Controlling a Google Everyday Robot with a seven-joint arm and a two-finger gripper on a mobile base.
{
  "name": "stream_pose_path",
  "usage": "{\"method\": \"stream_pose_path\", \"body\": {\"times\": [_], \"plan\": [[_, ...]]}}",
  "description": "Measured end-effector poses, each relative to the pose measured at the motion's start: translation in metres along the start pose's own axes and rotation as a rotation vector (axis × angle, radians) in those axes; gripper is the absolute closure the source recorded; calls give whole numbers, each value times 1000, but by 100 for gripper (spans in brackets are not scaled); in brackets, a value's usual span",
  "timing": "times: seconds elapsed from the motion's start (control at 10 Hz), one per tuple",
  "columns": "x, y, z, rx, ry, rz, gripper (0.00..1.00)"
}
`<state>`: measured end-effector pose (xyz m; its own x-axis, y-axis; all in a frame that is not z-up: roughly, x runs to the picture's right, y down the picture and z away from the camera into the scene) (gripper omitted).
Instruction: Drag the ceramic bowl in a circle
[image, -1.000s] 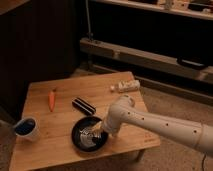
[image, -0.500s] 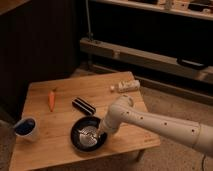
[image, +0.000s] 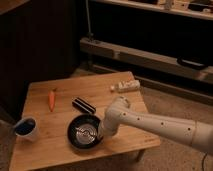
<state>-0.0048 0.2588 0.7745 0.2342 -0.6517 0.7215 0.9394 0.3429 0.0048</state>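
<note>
The bowl (image: 82, 134) sits on the wooden surface (image: 50, 152), close to the near edge, at about 6 o'clock from the surface's middle. It is wide, shallow and black, it stands upright, and pale rings show inside it.

The tool (image: 100, 131) is down at the bowl's rim, at 3 o'clock on the bowl. It ends a white arm (image: 150, 122) that reaches in low over the surface from about 4 o'clock, its rounded wrist bending down just beside the bowl. The tool is closed. Its tip is tucked behind the wrist, so I cannot tell whether the rim is pinched in it or only touched by it.

4 other things lie on the surface:
- A black oblong block (image: 83, 105) lies at 12 o'clock from the bowl, near the rim with a narrow gap between them. It is angled from upper left to lower right.
- An orange carrot (image: 51, 99) lies at 10 o'clock from the bowl, well apart from it, with its long axis running roughly toward the near edge.
- A small white cup (image: 25, 127) with a blue inside stands at 9 o'clock from the bowl, by the left edge of the surface.
- A pale oblong thing (image: 127, 86) lies at 1 o'clock from the bowl, near the far edge. What it is cannot be made out.
</note>
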Motion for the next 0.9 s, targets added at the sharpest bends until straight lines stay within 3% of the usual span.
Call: {"method": "stream_pose_path", "body": {"times": [0.3,0.4,0.6,0.7,0.9], "plan": [[-11,-8,-47,-2,47,-57,100],[-18,-14,-79,-12,71,-92,100],[-22,-26,-107,-19,89,-126,100],[-22,-30,-117,-25,93,-133,100],[-17,-40,-117,-44,88,-154,100]]}}
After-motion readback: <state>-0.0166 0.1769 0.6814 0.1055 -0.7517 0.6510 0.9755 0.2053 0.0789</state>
